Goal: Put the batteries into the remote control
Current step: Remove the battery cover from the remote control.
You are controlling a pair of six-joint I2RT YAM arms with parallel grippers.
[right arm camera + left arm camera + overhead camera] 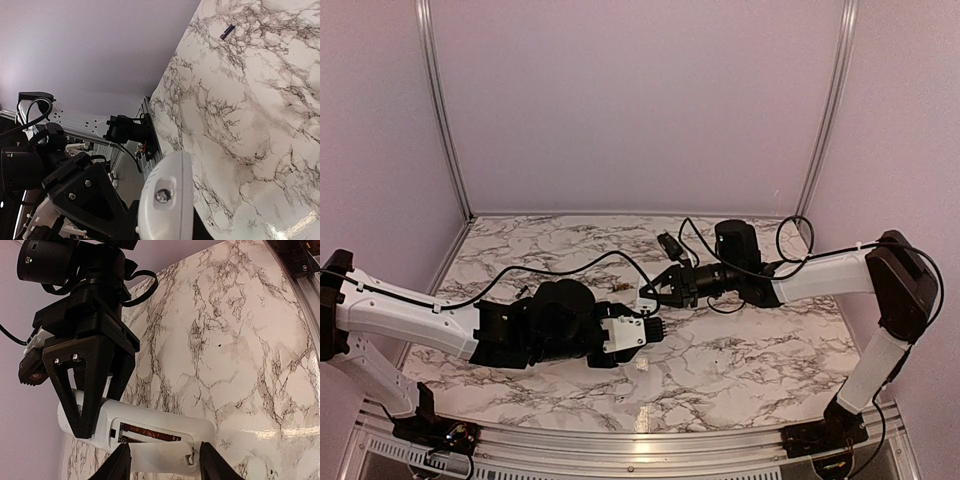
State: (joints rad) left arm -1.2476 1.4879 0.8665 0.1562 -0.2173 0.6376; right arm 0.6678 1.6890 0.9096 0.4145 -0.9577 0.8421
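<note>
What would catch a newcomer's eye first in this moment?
Both arms meet above the middle of the marble table, sharing the white remote control: the right gripper clamps one end, the left gripper grips its battery cover. Its battery bay is open with one golden-brown battery inside; a small loose cylinder, perhaps another battery, lies on the table.

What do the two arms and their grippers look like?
The left arm and right arm have white link shells with black joints and wrist housings. The right gripper has black, triangular, open-framed fingers with small screws; the left gripper is black too. Thin black cables loop along both.
</note>
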